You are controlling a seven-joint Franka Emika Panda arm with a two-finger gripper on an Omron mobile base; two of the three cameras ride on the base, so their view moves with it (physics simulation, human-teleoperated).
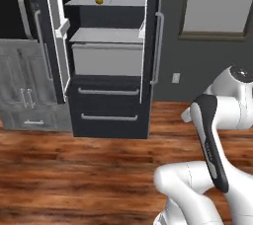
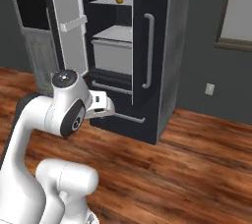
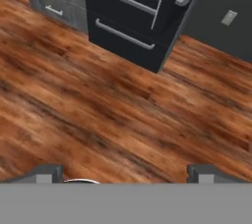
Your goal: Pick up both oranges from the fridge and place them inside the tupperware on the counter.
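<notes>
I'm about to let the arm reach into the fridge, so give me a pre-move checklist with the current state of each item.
1. Tall black fridge door open: ok.
2. Small yellow-orange round fruit in sight on the upper light grey shelf: ok.
3. Second orange located: not ok, none seen.
4. Claw empty with jaws apart: ok, nothing between the tips.
5. Claw aimed at the shelf: not ok, it looks at the brown wooden floor and the lower drawers.
6. Tupperware located: cannot tell.
</notes>
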